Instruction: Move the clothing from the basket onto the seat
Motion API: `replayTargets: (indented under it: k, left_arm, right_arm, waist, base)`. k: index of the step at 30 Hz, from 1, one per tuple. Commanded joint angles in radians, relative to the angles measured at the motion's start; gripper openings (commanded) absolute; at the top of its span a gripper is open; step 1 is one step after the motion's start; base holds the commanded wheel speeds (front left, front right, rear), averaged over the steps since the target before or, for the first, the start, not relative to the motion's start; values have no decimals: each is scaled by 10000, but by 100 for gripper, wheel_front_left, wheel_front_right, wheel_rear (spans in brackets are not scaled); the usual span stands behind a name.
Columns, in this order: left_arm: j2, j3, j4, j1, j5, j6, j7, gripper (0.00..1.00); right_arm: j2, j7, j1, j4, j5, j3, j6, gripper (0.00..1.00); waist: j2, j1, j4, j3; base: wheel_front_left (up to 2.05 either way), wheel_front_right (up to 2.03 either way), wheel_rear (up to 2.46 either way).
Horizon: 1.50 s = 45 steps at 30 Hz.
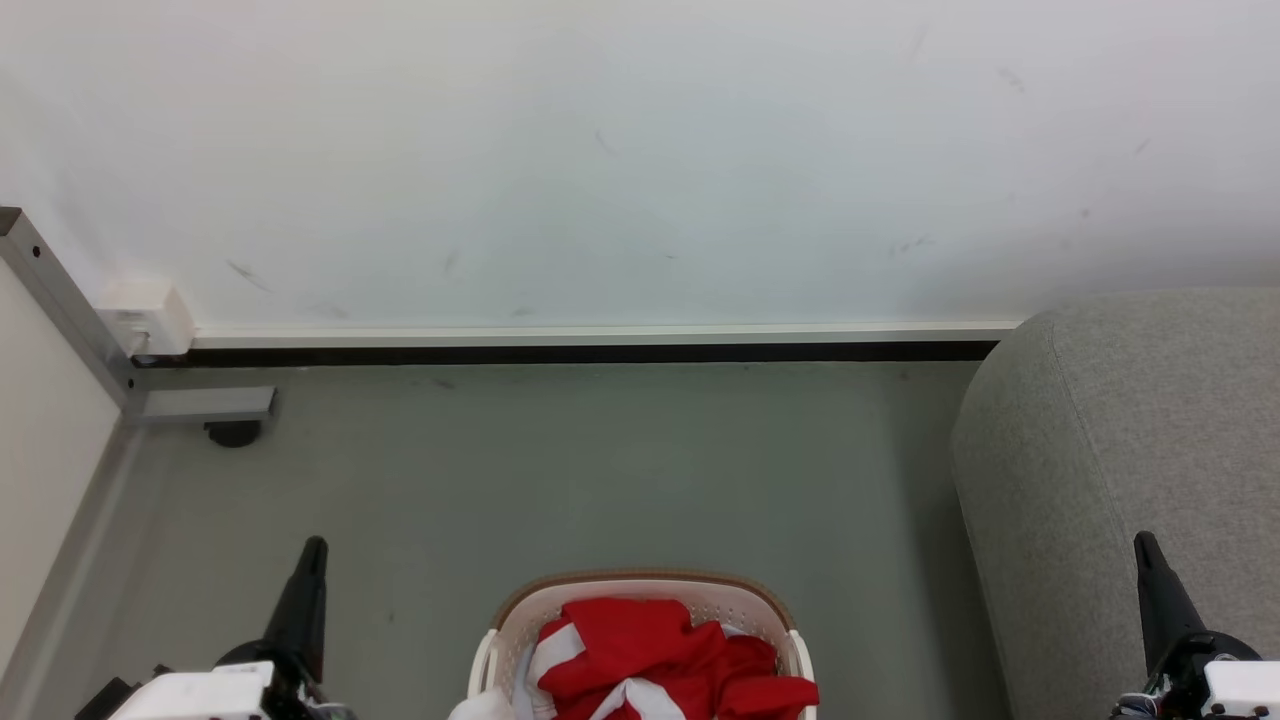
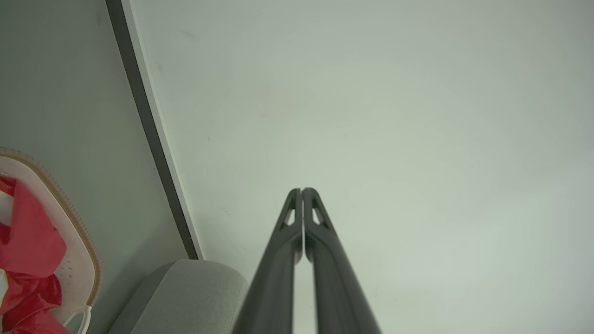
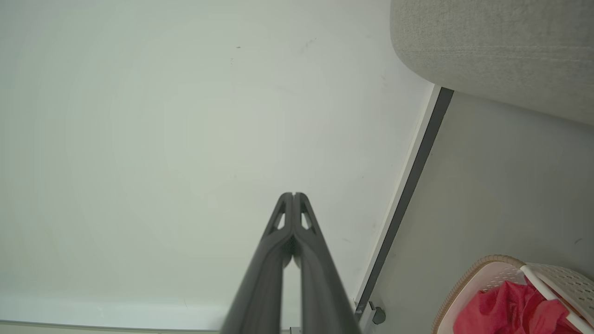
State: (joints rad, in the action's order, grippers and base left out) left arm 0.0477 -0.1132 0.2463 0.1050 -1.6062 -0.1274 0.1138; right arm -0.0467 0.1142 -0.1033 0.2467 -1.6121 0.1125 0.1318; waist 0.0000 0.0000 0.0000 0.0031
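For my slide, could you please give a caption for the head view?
Red clothing lies in the basket, the grey seat to its right; left hand and right hand flank it, empty.

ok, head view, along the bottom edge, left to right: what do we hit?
left gripper → basket → right gripper

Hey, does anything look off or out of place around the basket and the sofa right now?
Nothing serious. The clothing lies crumpled in the basket, and one red fold seems to lap over the rim on the side toward the seat. None has spilled onto the floor. The wall carries a few faint dark scuffs.
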Motion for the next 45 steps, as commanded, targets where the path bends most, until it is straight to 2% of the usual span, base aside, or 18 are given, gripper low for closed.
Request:
replayTargets:
  k: [1, 19, 20, 22, 23, 24, 28, 33, 45]
  left_arm:
    - [50, -22, -26, 87, -129, -69, 36, 0]
    - [50, -22, -26, 87, -129, -69, 36, 0]
    - [0, 2, 0, -1, 2, 0, -3, 100]
    - [-40, 23, 150, -117, 17, 21, -21, 100]
    - [-69, 34, 242, -210, 17, 29, -21, 0]
    - [-87, 59, 303, -268, 26, 38, -40, 100]
    - [-79, 206, 273, -300, 169, 33, -250, 100]
    - [-70, 324, 231, -336, 596, 28, -502, 100]
    - [-47, 587, 4, -464, 3108, 222, -1046, 100]
  right_arm:
    - [-71, 28, -122, -37, -18, 27, -22, 0]
    - [-71, 28, -122, -38, -18, 27, -22, 0]
    - [0, -3, 1, -1, 0, 0, 0, 100]
    - [57, -20, 106, 151, 3, -18, 0, 100]
    - [97, -21, 195, 232, 4, -30, 0, 0]
    - [121, -39, 265, 283, 9, -44, 0, 100]
    - [111, -251, 348, 153, 249, -105, -1, 100]
    - [86, -502, 436, -61, 1131, -182, -2, 100]
    - [-40, -1043, 626, -528, 3860, -531, -4, 100]
  waist:
    - [0, 0, 0, 0]
    - [0, 0, 0, 0]
    - [0, 0, 0, 0]
    - [0, 0, -1, 1]
    - [0, 0, 0, 2]
    - [0, 0, 0, 3]
    - [0, 0, 10, 7]
    - [0, 0, 25, 21]
    - [0, 0, 74, 28]
  base:
    - [0, 0, 0]
    - [0, 0, 0]
    - [0, 0, 0]
    - [0, 0, 0]
    - [0, 0, 0]
    - [0, 0, 0]
    - [0, 0, 0]
    - [0, 0, 0]
    - [0, 0, 0]
